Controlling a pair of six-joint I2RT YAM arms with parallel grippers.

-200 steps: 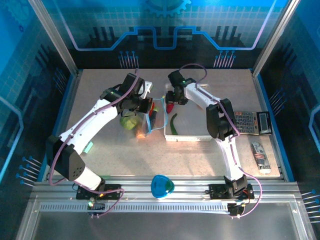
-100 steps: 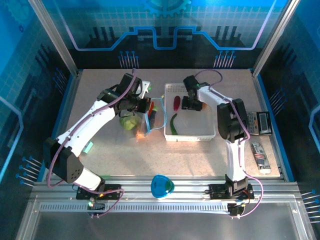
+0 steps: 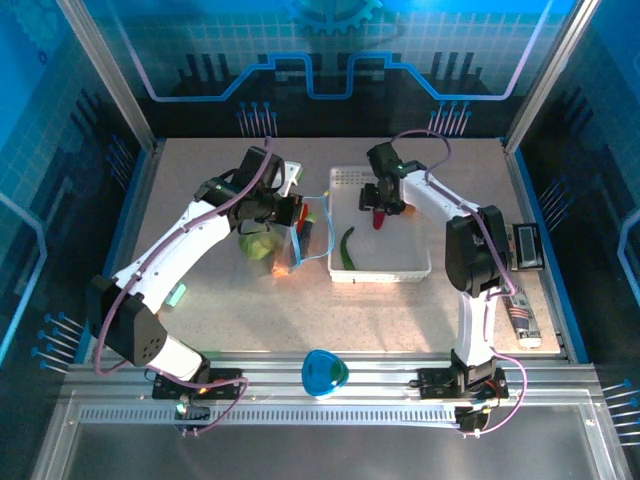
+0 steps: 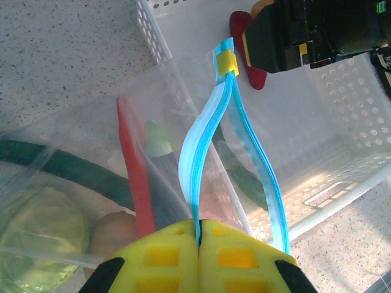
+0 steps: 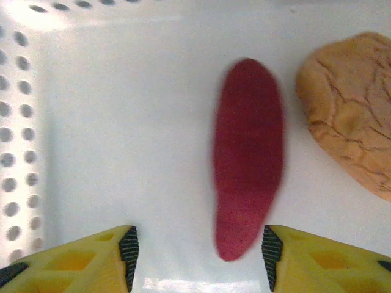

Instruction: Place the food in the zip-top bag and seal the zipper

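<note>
one speckled tabletop [image 3: 330, 320] w/ bag [image 3: 283, 250], basket [image 3: 380, 275]; blue glass walls [image 3: 400, 60] round.

At the left gripper [image 4: 198, 235] we see the zipper [image 4: 201, 140] as smooth light-blue plastic & the zip-top bag [image 4: 73, 140] as clear, glossy, creased film. Betw. the right gripper [image 5: 198, 250] fingers the red chili [image 5: 247, 159] looks smooth, matt; the tan piece [image 5: 348, 104] beside it rough, cracked; the basket [image 5: 36, 122] beneath smooth white perforated plastic w/ slight sheen.
</note>
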